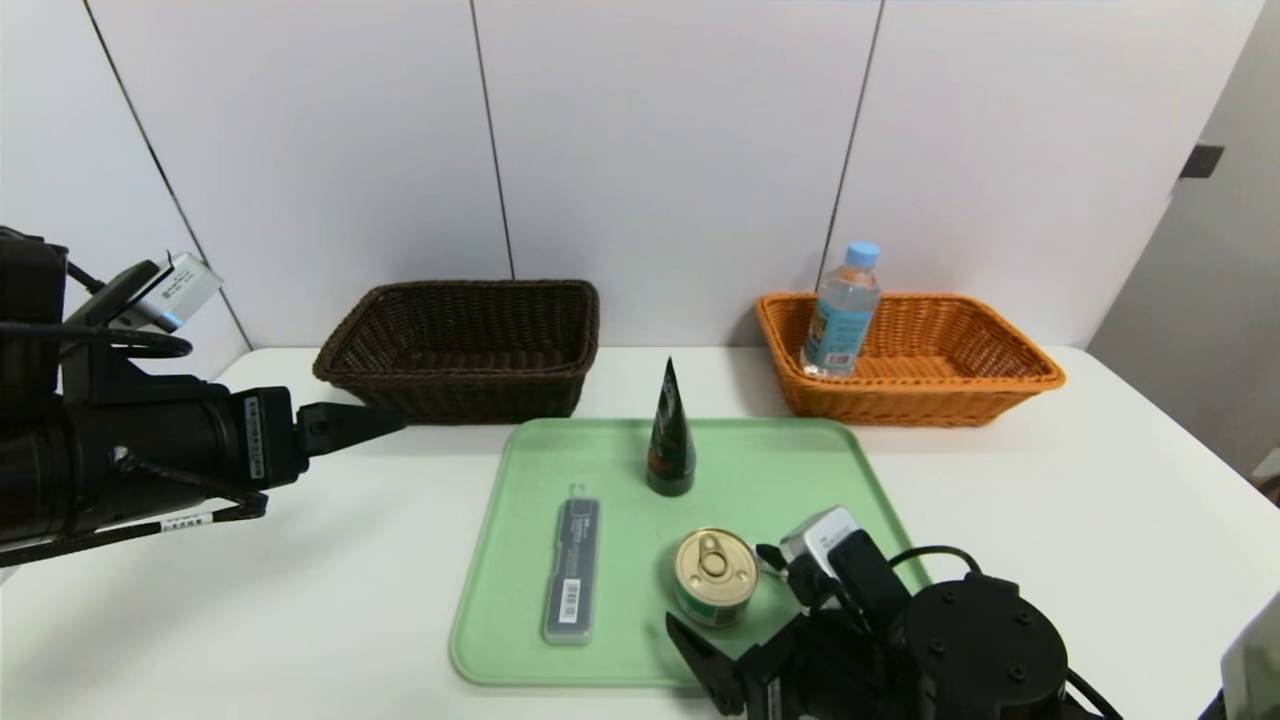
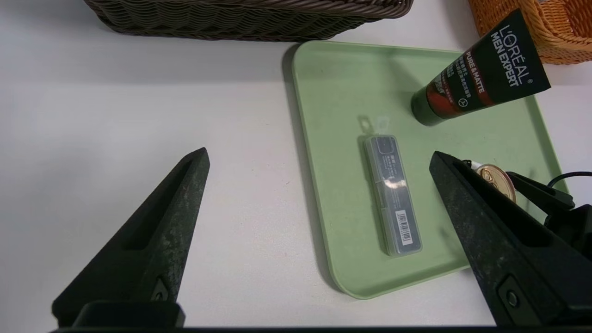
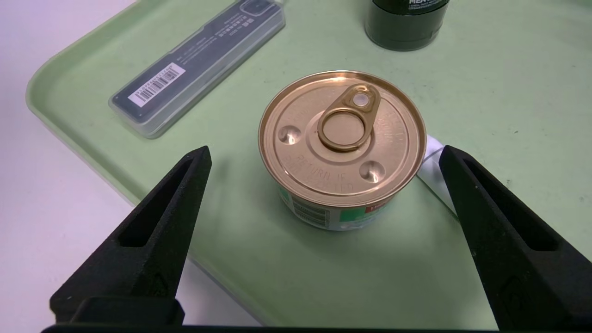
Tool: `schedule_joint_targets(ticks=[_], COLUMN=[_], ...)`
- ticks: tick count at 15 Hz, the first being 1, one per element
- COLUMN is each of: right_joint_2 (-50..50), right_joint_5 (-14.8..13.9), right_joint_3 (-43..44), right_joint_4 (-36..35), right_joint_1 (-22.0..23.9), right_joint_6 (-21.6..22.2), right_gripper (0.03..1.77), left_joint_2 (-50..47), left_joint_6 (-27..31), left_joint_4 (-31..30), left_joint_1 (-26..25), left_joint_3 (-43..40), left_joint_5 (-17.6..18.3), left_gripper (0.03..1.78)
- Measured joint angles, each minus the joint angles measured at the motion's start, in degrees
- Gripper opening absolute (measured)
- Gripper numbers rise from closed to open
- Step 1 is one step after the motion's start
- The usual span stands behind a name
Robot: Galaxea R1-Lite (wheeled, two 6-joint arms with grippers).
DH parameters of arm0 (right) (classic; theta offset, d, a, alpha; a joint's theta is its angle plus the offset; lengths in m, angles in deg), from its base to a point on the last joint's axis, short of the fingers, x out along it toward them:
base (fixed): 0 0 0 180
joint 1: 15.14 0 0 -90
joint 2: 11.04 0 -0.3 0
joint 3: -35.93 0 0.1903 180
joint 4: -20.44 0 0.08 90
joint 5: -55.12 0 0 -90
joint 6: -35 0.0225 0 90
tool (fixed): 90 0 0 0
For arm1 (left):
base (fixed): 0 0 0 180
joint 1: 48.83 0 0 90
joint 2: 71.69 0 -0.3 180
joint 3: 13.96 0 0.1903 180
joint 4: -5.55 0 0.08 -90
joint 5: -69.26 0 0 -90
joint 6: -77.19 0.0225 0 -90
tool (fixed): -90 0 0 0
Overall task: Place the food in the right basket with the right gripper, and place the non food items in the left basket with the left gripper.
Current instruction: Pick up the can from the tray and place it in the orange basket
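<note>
Tin (image 3: 341, 148), squat, rigid and probably fairly heavy with smooth metal sides, stands on the green tray (image 1: 800, 470) between the right gripper (image 3: 323, 159)'s wide-spread jaws, and is best taken across its round wall below the rim.

Occlusions and cut-offs, three views

Right gripper (image 1: 745, 650): lower body runs off the head view's bottom edge. Can (image 2: 497, 181): mostly hidden behind a left finger (image 2: 485, 231) in the left wrist view; label print too small to read in the right wrist view. Tube (image 3: 406, 21): only its cap end shows there. Dark basket (image 2: 245, 18) and orange basket (image 2: 545, 32): cropped by the left wrist view's top edge.
</note>
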Motion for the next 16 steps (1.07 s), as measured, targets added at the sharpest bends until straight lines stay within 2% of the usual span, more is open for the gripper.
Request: schedule_joint_targets(ticks=[16], right_joint_2=[-4.6], right_joint_5=[-0.1], right_joint_3=[6.0], right_joint_4=[0.3], right_joint_1=[0.3], right_joint_6=[-1.5], right_gripper=[1.71], left_joint_2=[3.9], left_joint_6=[0.0], left_joint_4=[-5.2], left_joint_1=[0.0], left_joint_3=[0.0], left_joint_5=[0.1], left_gripper=[1.69])
